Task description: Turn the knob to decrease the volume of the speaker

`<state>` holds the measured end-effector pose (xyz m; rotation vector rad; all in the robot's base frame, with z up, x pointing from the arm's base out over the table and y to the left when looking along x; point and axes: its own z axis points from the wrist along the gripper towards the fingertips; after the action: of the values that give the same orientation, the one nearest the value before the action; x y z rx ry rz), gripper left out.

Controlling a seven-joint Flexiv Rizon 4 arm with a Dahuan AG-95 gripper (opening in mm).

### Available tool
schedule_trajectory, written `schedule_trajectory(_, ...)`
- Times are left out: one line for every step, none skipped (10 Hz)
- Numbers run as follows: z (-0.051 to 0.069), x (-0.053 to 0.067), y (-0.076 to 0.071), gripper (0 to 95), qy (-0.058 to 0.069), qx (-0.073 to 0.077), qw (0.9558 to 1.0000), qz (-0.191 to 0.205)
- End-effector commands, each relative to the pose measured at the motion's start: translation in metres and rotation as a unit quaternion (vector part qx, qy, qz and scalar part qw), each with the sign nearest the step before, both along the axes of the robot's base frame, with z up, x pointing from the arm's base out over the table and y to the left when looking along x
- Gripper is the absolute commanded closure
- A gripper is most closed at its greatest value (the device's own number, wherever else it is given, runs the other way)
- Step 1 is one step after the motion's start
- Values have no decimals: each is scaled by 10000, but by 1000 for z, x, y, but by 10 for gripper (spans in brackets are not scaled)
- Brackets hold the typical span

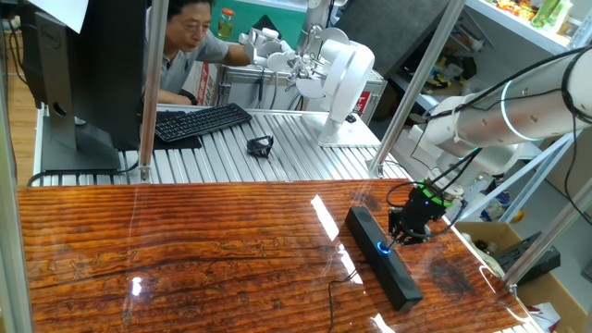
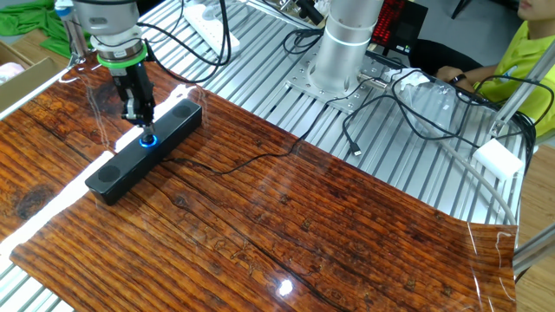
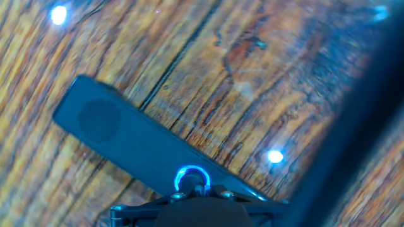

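The speaker (image 1: 384, 259) is a long slim black bar lying on the wooden table; it also shows in the other fixed view (image 2: 121, 169) and the hand view (image 3: 120, 129). Its knob (image 1: 383, 247) (image 2: 147, 139) (image 3: 191, 178) is a small dial with a blue glow around it. My gripper (image 1: 398, 239) (image 2: 141, 120) (image 3: 202, 188) points down with its fingers shut together. Its tips sit right at the knob's edge, over the dial. Whether they touch the knob, I cannot tell. Nothing is held between the fingers. A thin black cable (image 2: 234, 165) trails from the speaker across the table.
Beyond the wooden top is a slatted metal bench with a black keyboard (image 1: 202, 121), a monitor (image 1: 92, 65), a small black object (image 1: 260, 145) and a white robot (image 1: 338, 79). A person (image 1: 185, 37) sits behind. Upright metal posts (image 1: 153, 92) stand at the table's far edge.
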<state>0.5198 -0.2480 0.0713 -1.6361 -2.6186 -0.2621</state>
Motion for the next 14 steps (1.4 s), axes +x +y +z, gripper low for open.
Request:
schedule_trajectory(0, -1, 0, 950, -5, -8, 9990, -453)
schedule_trajectory(0, -1, 0, 950, -4, -12, 9983, -582)
schedule_trajectory(0, -1, 0, 950, -13, -12, 9974, -725)
schedule_trajectory(0, -1, 0, 950, -9, -7, 9964, -843)
schedule_trajectory(0, -1, 0, 950, -13, 1, 9955, -952)
schedule_trajectory(0, -1, 0, 950, -12, -2, 9940, -1097)
schedule_trajectory(0, 0, 0, 950, -10, 8, 9926, -1211)
schedule_trajectory(0, 0, 0, 950, -19, 7, 9917, -1283)
schedule_trajectory(0, 0, 0, 950, -24, 5, 9904, -1380)
schedule_trajectory(0, 0, 0, 950, -36, -4, 9894, -1454)
schedule_trajectory(-1, 0, 0, 950, -32, 5, 9871, -1598)
schedule_trajectory(-2, 0, 0, 950, -26, 4, 9856, -1690)
schedule_trajectory(-2, 0, 0, 950, -29, -14, 9854, -1704)
schedule_trajectory(-2, 1, -1, 950, -20, -14, 9844, -1759)
